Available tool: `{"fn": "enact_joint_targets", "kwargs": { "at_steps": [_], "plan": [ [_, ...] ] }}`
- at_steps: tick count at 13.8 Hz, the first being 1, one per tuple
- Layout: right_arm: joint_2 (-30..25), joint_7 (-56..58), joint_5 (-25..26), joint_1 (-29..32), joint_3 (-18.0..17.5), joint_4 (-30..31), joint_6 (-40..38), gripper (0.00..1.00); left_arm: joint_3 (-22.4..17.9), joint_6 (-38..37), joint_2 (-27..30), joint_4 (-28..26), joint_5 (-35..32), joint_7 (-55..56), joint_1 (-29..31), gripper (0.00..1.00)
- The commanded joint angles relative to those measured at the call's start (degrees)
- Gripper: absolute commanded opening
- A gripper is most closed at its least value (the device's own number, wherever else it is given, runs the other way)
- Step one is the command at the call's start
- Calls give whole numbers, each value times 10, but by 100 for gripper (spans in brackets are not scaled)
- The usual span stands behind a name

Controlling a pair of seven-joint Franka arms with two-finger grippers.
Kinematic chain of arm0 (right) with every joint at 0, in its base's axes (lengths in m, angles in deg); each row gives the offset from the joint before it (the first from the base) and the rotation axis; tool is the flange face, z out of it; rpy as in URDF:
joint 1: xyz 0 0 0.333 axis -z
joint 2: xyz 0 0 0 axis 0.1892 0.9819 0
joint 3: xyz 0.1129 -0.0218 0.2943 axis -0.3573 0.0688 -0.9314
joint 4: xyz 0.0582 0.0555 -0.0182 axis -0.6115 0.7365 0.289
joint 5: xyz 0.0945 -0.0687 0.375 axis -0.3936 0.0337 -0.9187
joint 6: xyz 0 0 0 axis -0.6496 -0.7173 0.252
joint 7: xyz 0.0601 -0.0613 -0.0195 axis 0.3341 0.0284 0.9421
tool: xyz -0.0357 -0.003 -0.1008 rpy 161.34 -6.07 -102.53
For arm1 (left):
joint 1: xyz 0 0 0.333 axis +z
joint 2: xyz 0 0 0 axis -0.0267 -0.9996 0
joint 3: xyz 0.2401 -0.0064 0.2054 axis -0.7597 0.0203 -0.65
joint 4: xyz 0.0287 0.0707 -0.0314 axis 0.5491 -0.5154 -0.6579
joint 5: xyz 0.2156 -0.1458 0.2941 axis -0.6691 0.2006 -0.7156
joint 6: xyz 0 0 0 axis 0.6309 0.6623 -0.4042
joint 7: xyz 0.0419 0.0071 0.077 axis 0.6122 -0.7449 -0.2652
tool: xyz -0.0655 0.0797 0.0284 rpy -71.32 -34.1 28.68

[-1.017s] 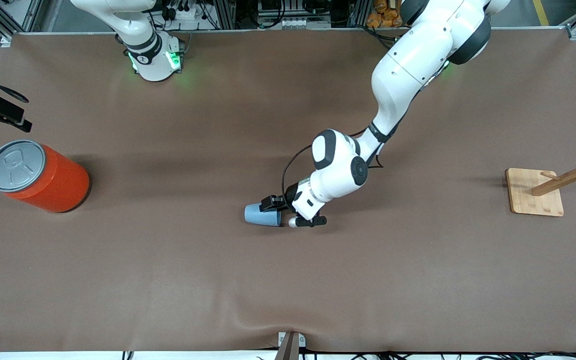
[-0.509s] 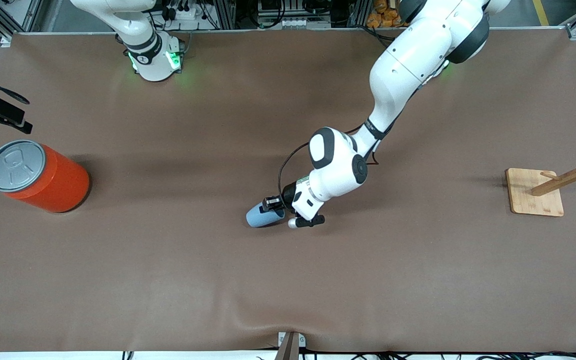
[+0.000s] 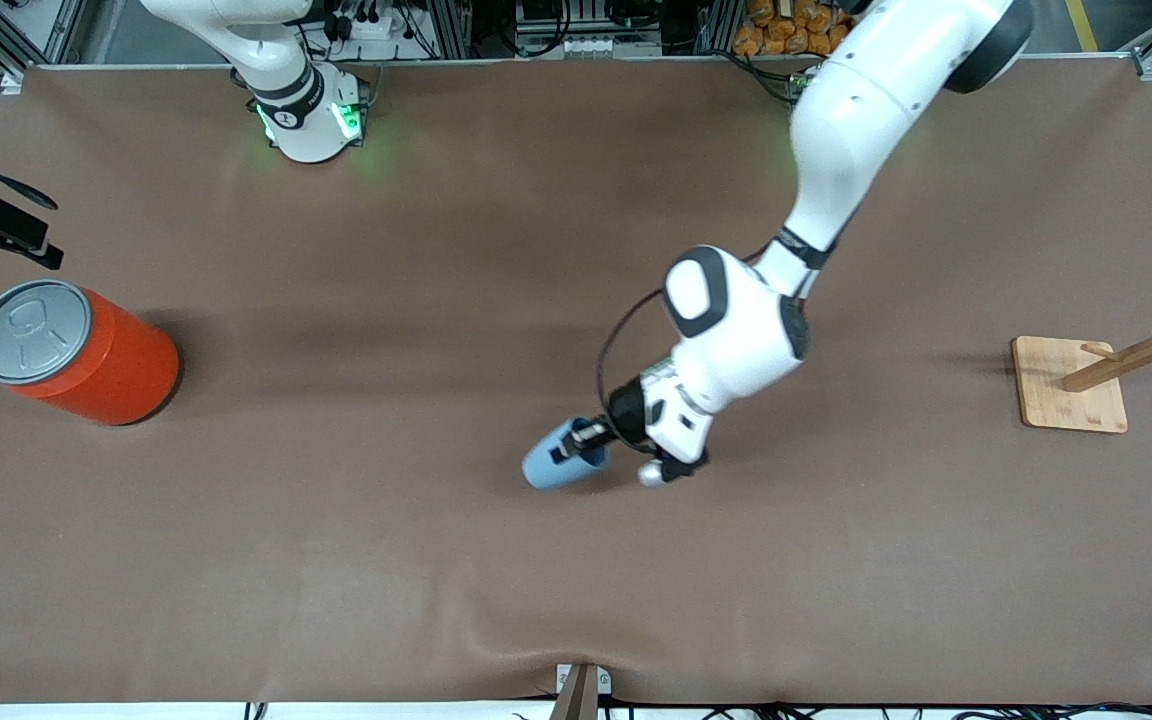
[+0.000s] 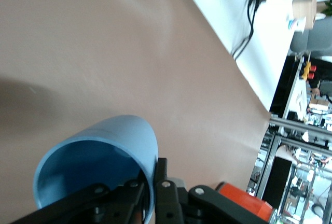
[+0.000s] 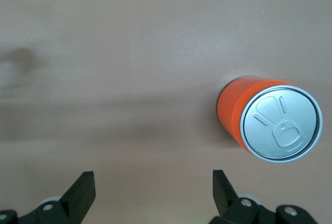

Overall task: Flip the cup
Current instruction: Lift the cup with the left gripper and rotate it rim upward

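Observation:
The light blue cup (image 3: 556, 460) is held tilted over the middle of the brown table, its closed base pointing down toward the right arm's end. My left gripper (image 3: 586, 440) is shut on the cup's rim, one finger inside and one outside. In the left wrist view the cup (image 4: 109, 156) shows its darker blue inside, with the rim pinched by my gripper (image 4: 151, 185). My right gripper (image 5: 153, 190) is open and empty, held high above the table at the right arm's end; it waits.
A large orange can with a grey lid (image 3: 71, 350) stands near the right arm's end of the table, also in the right wrist view (image 5: 270, 123). A wooden rack on a square base (image 3: 1071, 385) stands near the left arm's end.
My left gripper has lifted the cup off the table, moved it toward the front camera and turned it from lying on its side to tilted, base lower.

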Motion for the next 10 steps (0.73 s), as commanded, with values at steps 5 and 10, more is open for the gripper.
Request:
{"fn": "enact_joint_targets", "kwargs": {
  "at_steps": [5,10],
  "plan": [
    [-1,-3,13,-1,-1,-3,0,100,-8,-201,86,-51,-112,11,129,0],
    [-1,-3,13,0,-1,-3,-2,100,-8,-327,127,-73,-314,78,194,0]
  ]
}}
